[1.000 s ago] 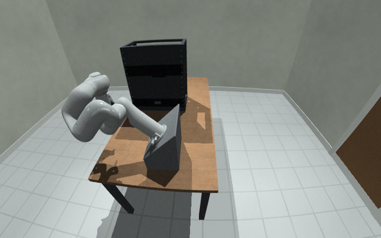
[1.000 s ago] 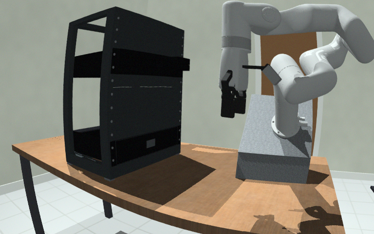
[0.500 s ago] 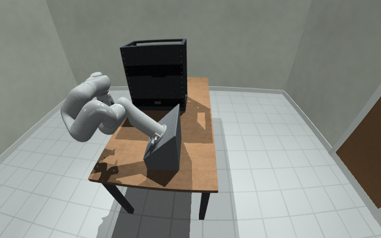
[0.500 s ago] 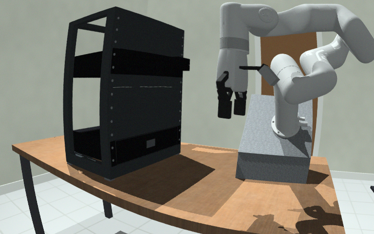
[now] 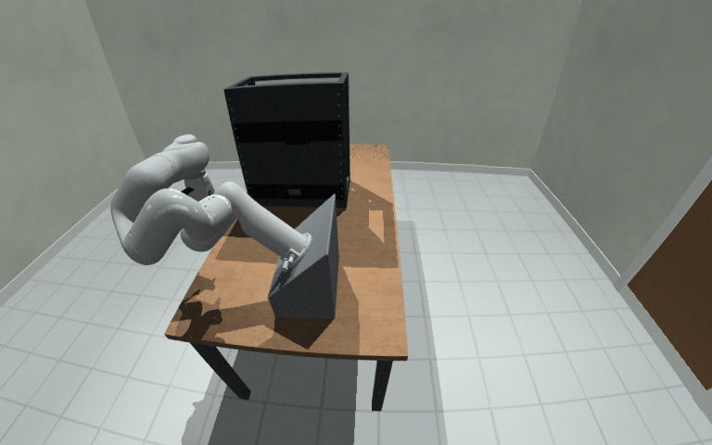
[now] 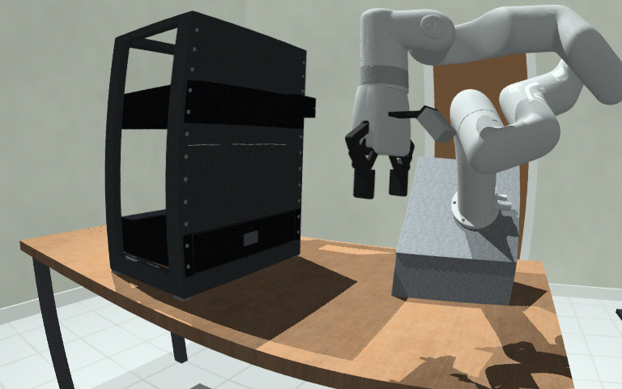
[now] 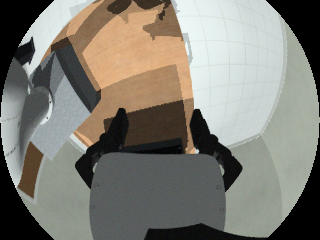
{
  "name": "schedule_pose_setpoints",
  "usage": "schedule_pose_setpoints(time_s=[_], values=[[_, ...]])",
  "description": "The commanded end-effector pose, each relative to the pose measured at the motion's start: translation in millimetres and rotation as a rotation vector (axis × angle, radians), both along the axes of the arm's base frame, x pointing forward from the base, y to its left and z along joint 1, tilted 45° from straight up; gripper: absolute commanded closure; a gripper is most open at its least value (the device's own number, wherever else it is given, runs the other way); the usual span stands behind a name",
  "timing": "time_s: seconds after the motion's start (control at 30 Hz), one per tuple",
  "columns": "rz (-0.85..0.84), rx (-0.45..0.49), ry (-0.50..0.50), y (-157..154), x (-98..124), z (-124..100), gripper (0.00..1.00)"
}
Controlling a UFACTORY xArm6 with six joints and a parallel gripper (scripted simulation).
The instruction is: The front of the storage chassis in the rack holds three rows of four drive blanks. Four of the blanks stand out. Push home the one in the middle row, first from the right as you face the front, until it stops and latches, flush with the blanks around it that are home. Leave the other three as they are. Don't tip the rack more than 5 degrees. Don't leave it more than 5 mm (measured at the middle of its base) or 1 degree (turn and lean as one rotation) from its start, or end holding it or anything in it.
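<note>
The black rack (image 5: 291,139) stands at the far end of the wooden table; it also shows in the exterior view (image 6: 206,156). Its middle section (image 6: 243,176) is a dark, even face, and I cannot make out single drive blanks in any view. My gripper (image 6: 381,183) hangs in the air to the right of the rack at about mid height, fingers pointing down, open and empty, well apart from the rack. In the wrist view the two fingers stand wide over the table top.
The arm is mounted on a grey wedge-shaped pedestal (image 6: 453,238) on the table, right of the rack. A black unit (image 6: 249,105) in the rack's upper part sticks out past the frame. A lower unit (image 6: 243,238) carries a small grey label.
</note>
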State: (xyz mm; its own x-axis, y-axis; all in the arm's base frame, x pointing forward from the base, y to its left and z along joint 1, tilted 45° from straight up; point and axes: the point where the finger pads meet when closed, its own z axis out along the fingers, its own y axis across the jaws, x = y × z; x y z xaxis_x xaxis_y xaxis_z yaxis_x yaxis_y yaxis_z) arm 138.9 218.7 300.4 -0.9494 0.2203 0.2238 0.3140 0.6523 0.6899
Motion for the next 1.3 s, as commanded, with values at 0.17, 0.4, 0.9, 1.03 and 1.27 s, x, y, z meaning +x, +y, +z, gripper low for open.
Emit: schedule_pose_setpoints(time_s=[0.17, 0.4, 0.9, 1.03, 1.27], values=[[-0.125, 0.051, 0.161, 3, 11, -3, 0.00], [-0.194, 0.081, 0.250, 4, 17, -5, 0.00], [-0.384, 0.170, 0.498, 4, 37, -10, 0.00], [-0.437, 0.197, 0.567, 4, 43, -11, 0.00], [-0.509, 0.237, 0.663, 2, 52, -12, 0.00]])
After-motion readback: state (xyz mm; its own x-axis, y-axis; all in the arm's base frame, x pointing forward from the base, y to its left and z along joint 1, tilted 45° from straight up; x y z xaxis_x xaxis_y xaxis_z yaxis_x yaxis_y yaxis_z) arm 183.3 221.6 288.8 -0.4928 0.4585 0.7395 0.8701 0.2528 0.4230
